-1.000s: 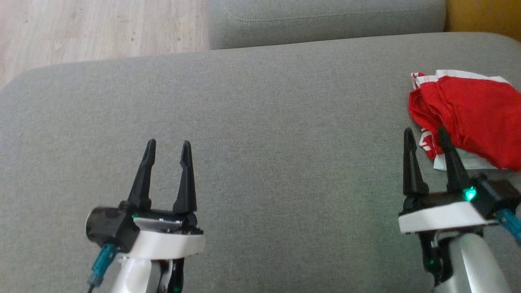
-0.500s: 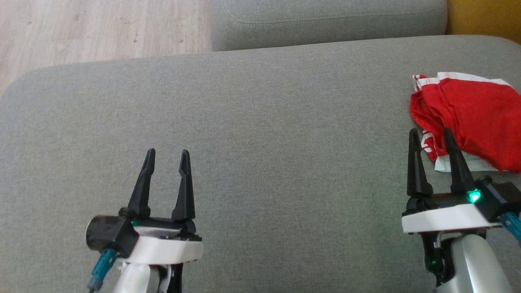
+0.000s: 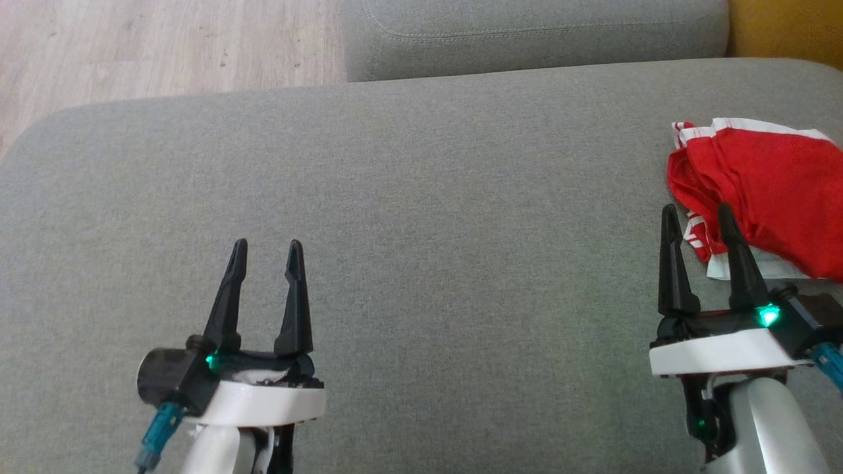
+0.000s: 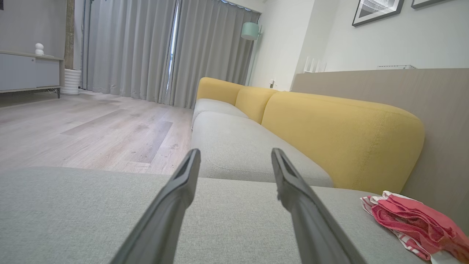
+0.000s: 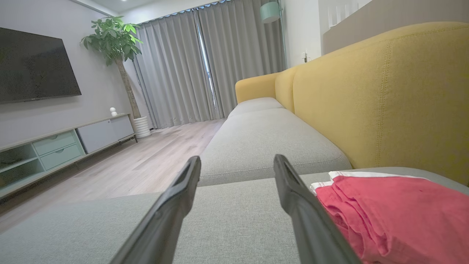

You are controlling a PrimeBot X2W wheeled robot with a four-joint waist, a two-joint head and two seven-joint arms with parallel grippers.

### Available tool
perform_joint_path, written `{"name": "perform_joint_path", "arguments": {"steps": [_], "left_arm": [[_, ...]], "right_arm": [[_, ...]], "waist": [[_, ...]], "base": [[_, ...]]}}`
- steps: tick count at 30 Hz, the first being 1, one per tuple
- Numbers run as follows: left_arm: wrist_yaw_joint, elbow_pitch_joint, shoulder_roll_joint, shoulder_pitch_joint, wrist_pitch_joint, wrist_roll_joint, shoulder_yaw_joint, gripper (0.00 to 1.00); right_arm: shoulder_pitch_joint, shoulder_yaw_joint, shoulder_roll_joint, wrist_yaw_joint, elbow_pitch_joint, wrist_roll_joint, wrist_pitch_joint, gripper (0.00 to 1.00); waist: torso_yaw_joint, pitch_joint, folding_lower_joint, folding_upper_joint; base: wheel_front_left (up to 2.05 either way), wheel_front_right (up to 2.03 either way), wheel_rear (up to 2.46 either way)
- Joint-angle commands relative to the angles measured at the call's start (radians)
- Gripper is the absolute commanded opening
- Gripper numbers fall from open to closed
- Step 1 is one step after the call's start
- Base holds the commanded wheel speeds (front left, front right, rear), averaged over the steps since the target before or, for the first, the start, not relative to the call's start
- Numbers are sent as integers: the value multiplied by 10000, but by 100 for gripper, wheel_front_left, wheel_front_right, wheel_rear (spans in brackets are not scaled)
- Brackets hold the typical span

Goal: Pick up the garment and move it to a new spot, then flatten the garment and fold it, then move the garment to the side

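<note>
A folded red garment (image 3: 767,191) with white striped trim lies at the right end of the grey sofa seat (image 3: 421,217). It also shows in the left wrist view as the garment (image 4: 414,223) at lower right and in the right wrist view as the garment (image 5: 388,209). My right gripper (image 3: 697,217) is open just left of the garment, its right finger overlapping the cloth's edge in the head view, nothing between the fingers. My left gripper (image 3: 266,249) is open over bare seat at lower left.
A second grey seat cushion (image 3: 533,33) lies beyond the seat, with wooden floor (image 3: 151,46) to its left. The yellow backrest (image 5: 384,95) runs along the right side behind the garment. A TV cabinet (image 5: 62,143) stands across the room.
Both grippers have stayed about where they were. The right gripper's fingers have stayed open and its tips still sit beside the garment. The view itself shifted a little.
</note>
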Motion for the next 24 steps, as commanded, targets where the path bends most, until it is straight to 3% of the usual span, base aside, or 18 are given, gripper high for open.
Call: {"name": "perform_joint_path", "arguments": {"steps": [1, 15, 16, 24], "left_arm": [[-36, -352, 26, -160, -51, -98, 386, 100], [-96, -339, 26, -157, -51, -238, 379, 100], [-87, 0, 0, 5, 0, -205, 5, 0], [-95, 597, 31, 196, 95, -731, 48, 0]], "right_arm": [[-211, 254, -40, 67, -393, 20, -108, 100], [-207, 323, -39, 67, -330, 60, -108, 100], [1, 60, 0, 0, 7, 21, 0, 0], [190, 56, -19, -7, 591, 563, 111, 0]], "waist": [[2, 0, 0, 0], [47, -31, 0, 0], [47, -31, 0, 0], [39, -58, 0, 0]], "base": [[0, 0, 0], [0, 0, 0], [0, 0, 0], [0, 0, 0]]}}
